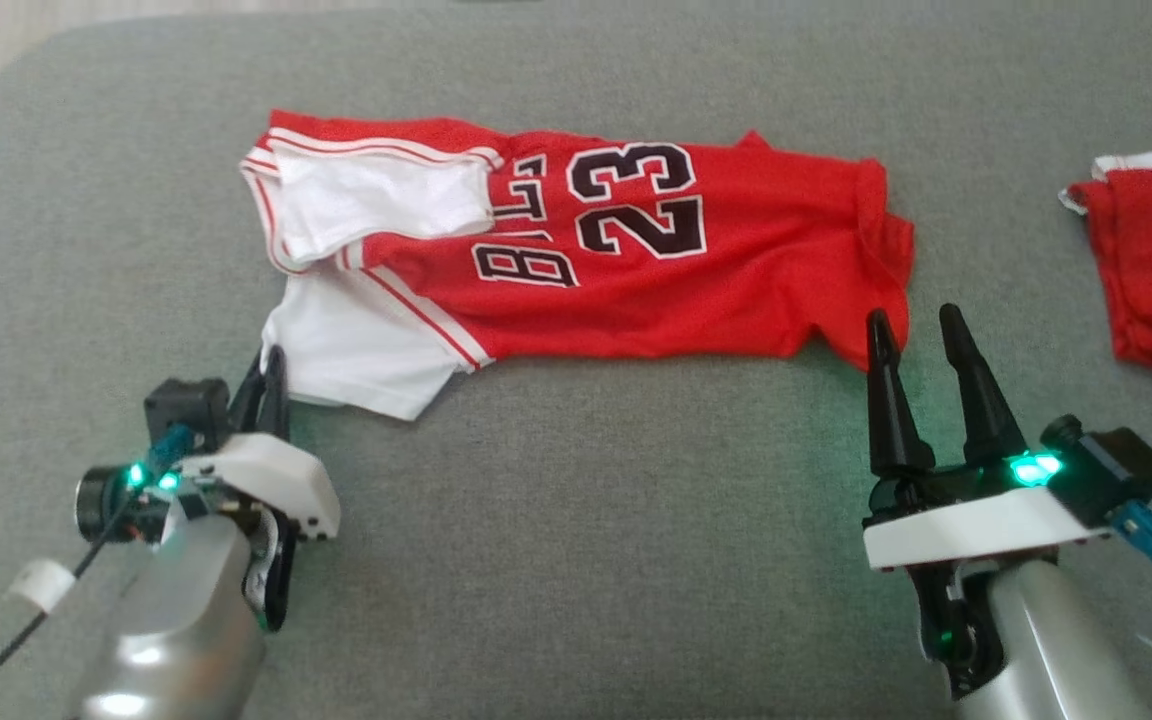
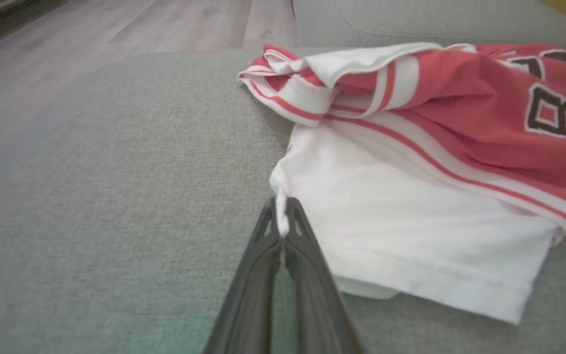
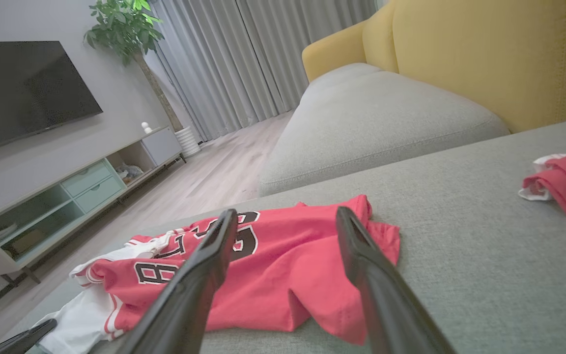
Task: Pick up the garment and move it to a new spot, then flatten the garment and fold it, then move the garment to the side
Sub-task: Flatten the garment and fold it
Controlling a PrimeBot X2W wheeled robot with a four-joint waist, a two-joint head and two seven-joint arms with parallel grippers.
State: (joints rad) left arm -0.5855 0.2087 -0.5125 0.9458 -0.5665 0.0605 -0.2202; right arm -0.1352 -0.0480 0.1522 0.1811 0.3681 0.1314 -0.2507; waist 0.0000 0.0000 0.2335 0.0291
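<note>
Grey cushion: limp, light jersey, best held by corners; left gripper pinches its sleeve, right gripper gapes.

A fold hides part of the lettering on the jersey. The second red garment at the right runs off my picture's edge. I cannot tell what sits in the cabinet: too small.

Our left gripper pinching the jersey's white sleeve edge, grey cushion under it, wood floor beyond
</note>
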